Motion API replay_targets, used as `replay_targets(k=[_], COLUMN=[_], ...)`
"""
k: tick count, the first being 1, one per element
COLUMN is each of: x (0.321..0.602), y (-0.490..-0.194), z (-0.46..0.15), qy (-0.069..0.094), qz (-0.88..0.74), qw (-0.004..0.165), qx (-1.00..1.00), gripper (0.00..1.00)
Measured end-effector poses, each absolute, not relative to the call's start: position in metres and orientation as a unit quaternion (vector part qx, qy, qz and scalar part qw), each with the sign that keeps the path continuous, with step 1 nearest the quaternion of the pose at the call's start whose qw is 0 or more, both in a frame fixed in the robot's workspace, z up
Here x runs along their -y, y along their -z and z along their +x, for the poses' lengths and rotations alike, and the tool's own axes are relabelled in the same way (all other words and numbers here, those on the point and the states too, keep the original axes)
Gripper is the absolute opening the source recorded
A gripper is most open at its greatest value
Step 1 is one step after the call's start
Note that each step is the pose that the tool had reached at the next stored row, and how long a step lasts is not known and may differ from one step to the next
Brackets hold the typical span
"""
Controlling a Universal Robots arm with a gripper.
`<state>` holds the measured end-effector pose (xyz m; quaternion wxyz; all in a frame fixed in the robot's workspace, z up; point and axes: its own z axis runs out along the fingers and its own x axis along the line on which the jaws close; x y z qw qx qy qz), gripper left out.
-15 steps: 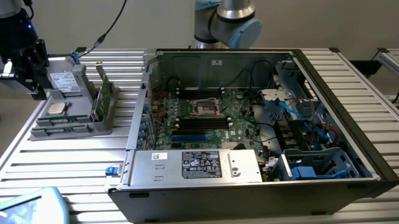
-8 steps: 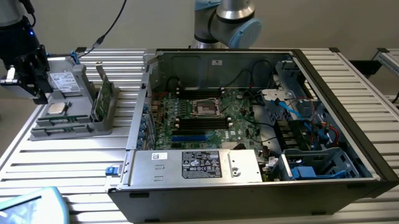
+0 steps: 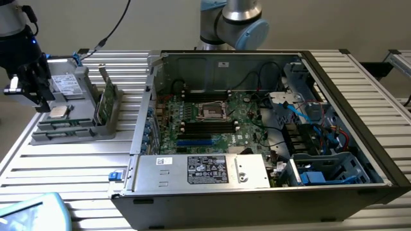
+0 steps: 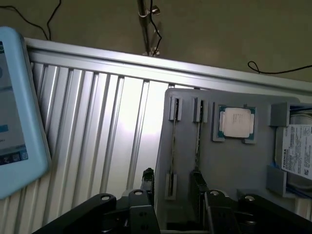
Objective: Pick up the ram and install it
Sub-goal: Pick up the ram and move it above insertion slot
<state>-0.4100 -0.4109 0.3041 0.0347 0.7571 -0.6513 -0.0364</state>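
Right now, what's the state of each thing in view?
gripper: fingers open, holding nothing, over the holder.
ram: on edge in its holder slot, not picked up.
processor: seated in its holder pocket.
green card: upright in the holder.
computer case: side open, motherboard exposed.
black slots: no stick installed.
tablet: screen lit.

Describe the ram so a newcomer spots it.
On the exterior view's left, beside the open computer case, sits a grey plastic holder. In its near slots, in front of the square silver chip, lie slim green ram sticks, much lower than the tall green card standing alongside.
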Motion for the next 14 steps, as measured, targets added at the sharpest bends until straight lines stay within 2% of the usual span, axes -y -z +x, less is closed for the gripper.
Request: replay_targets(k=[14], x=[0.411], y=[-0.288], z=[-0.426], qy=[0.022], qz=[0.763], qw=[0.022], qx=[0.646], gripper=[0.43])
